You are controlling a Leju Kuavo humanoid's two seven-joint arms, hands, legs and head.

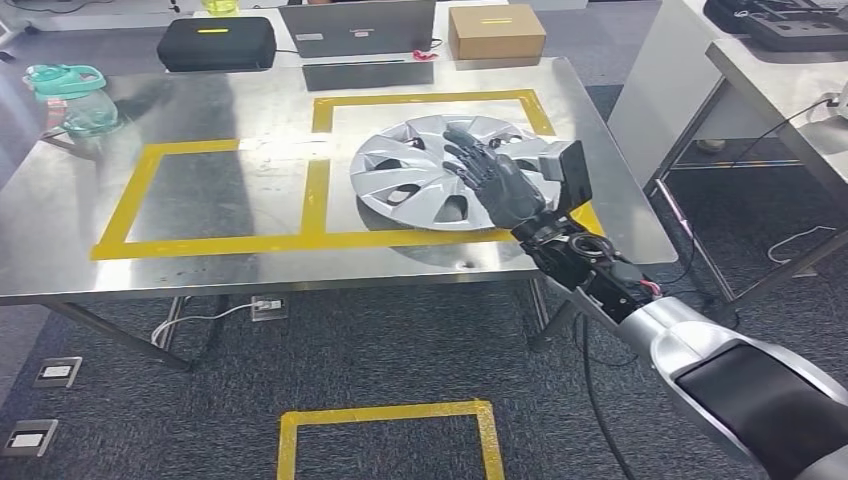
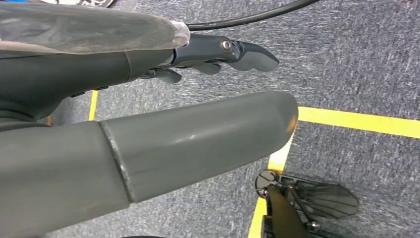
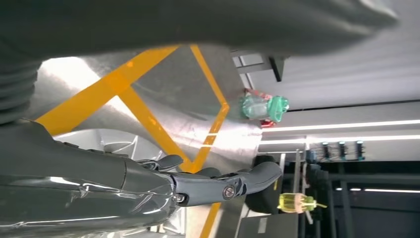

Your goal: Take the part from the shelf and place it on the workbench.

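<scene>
Right hand (image 1: 497, 178) over silver hubcap (image 1: 420, 172), fingers spread, holding nothing; hubcap flat on steel workbench (image 1: 250, 110) inside yellow tape square.

Hubcap (image 1: 425, 175) on workbench (image 1: 200, 240) in right taped square, right hand (image 1: 497, 175) over its right side, not touching, bottle (image 1: 72, 97) far left

— Item one, right arm: what do I log?

— I see my right arm (image 1: 700, 350) reaching forward and up from the lower right, silver forearm, dark wrist. Right hand (image 1: 495, 175): fingers (image 1: 462, 150) stretched out and apart, holding nothing.

— Item two, left hand?

— Left hand (image 2: 148, 124) hangs low, thumb (image 2: 198, 134) extended, fingers (image 2: 233, 52) fairly straight, nothing in it.
</scene>
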